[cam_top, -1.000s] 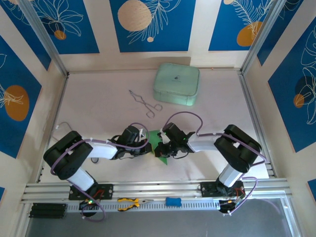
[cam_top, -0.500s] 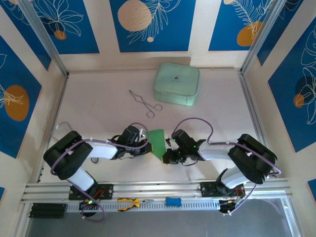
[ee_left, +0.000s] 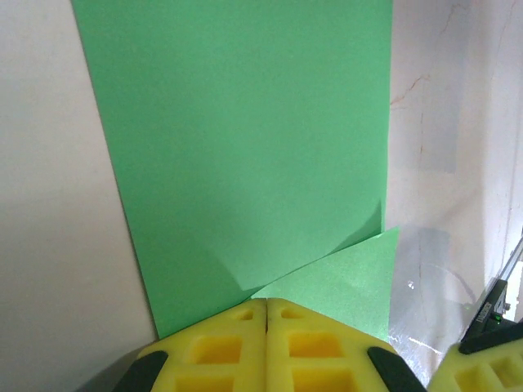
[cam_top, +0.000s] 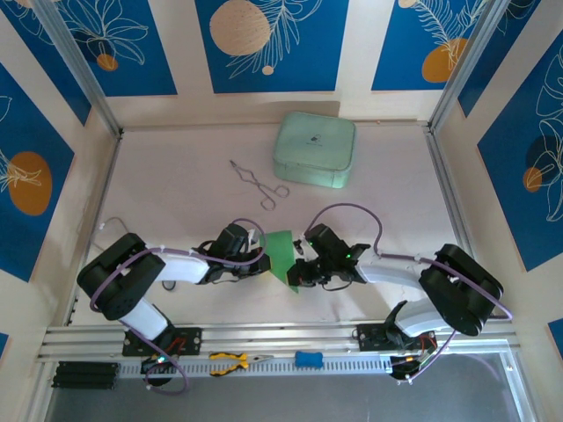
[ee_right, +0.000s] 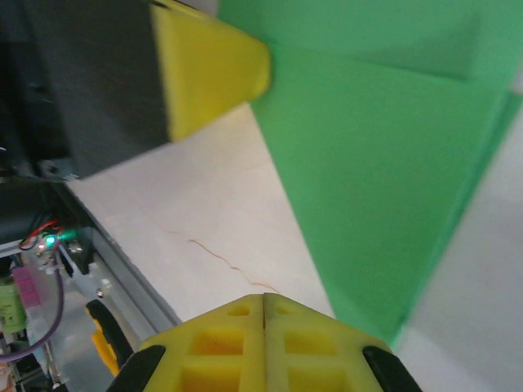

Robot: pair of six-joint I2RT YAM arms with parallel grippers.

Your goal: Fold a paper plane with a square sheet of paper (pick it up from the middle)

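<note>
Near the front edge of the bench (cam_top: 176, 193), right between the two arms, is the square sheet of paper (cam_top: 281, 249). It's bright green, lying flat, and looks partly folded already. From the left wrist cam you can see the square sheet of paper (ee_left: 245, 147) has one near corner turned over into a little triangle flap (ee_left: 347, 282).

The left hand (cam_top: 260, 253) is at the sheet's left edge. Up close, the left hand (ee_left: 266, 304) has both yellow pads pressed together with no gap, tips right at the paper's edge. I honestly can't tell if any paper is caught between them.

The right hand (cam_top: 296, 276) sits by the sheet's near right corner. In its own camera the right hand (ee_right: 263, 299) is closed up tight too, pads touching, over bare bench just beside the green paper (ee_right: 376, 163), with nothing pinched as far as I can see.

Further back there's a pale mint-green case (cam_top: 315, 149) and a pair of metal tongs (cam_top: 258, 183), both well apart from the paper. Some yellow-handled pliers (cam_top: 230, 360) lie down by the arm bases.
</note>
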